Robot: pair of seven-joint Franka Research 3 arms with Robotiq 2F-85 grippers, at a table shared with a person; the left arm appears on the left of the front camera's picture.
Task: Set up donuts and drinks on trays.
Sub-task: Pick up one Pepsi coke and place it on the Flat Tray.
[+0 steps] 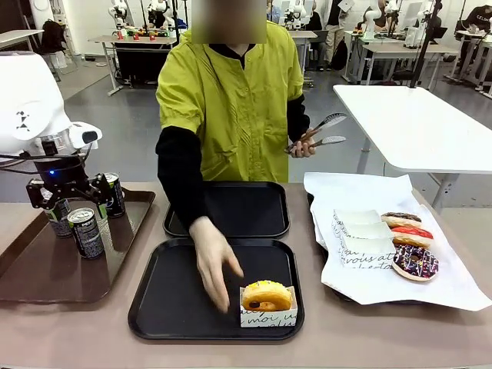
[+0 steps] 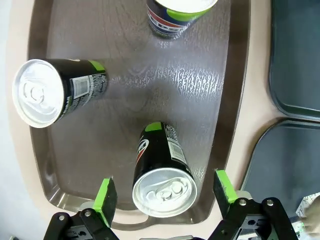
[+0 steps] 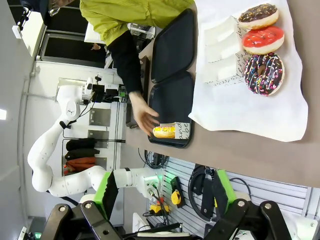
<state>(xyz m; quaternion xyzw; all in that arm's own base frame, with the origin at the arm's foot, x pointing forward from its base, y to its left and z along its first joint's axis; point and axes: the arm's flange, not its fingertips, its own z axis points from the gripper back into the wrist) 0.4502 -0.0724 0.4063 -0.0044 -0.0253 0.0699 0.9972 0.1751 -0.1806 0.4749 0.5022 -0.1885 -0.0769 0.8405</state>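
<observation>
One yellow donut sits in a sleeve lettered "moi".

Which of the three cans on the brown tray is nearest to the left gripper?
The can lined up between the open jaws of the left gripper in the left wrist view. The other two cans stand farther off on the tray, outside the jaws.

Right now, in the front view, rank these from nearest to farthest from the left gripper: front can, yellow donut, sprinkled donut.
1. Front can, on the brown tray just below the left gripper.
2. Yellow donut, in the near black tray, centre.
3. Sprinkled donut, on the white paper, far right.
</observation>
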